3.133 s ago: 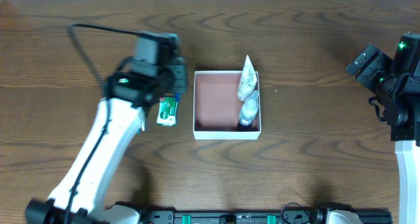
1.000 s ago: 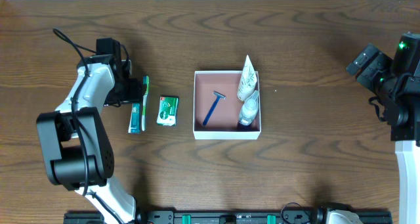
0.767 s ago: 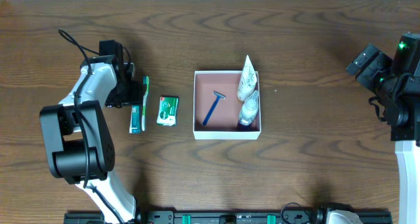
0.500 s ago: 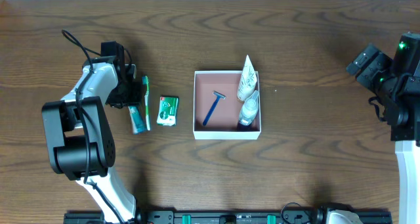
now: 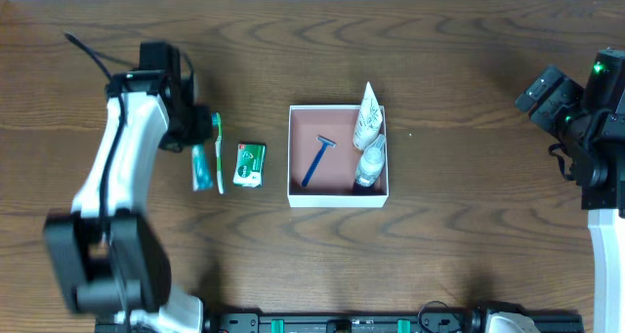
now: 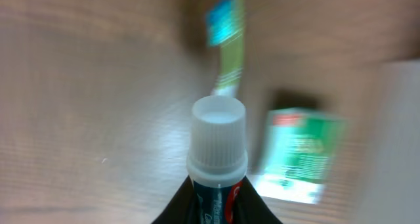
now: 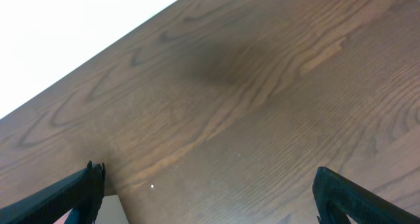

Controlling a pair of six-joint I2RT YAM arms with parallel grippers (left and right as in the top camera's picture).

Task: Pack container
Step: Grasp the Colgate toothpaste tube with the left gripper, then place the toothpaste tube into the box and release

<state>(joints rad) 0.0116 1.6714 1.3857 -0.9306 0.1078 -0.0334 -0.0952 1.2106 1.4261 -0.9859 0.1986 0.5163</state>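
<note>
The container (image 5: 337,200) is a square white-walled box with a pink-brown inside at the table's middle. In it lie a blue razor (image 5: 315,160), a white tube (image 5: 368,116) and a clear bottle (image 5: 370,163). My left gripper (image 5: 194,145) is shut on a blue toothpaste tube (image 5: 202,169) left of the container. In the left wrist view the tube's white cap (image 6: 216,142) pokes out beyond the jaws (image 6: 216,207). A green toothbrush (image 5: 217,149) lies right beside the tube. My right gripper (image 7: 210,198) is open and empty, far right (image 5: 547,91).
A small green packet (image 5: 251,164) lies between the toothbrush and the container; it also shows in the left wrist view (image 6: 298,155), right of the toothbrush (image 6: 228,53). The container's wall (image 6: 403,138) is at that view's right edge. The table is dark wood.
My left arm left the container's side, where the razor now lies, and closed on the toothpaste tube. The tube has shifted slightly away from the toothbrush. The right arm has not moved.
</note>
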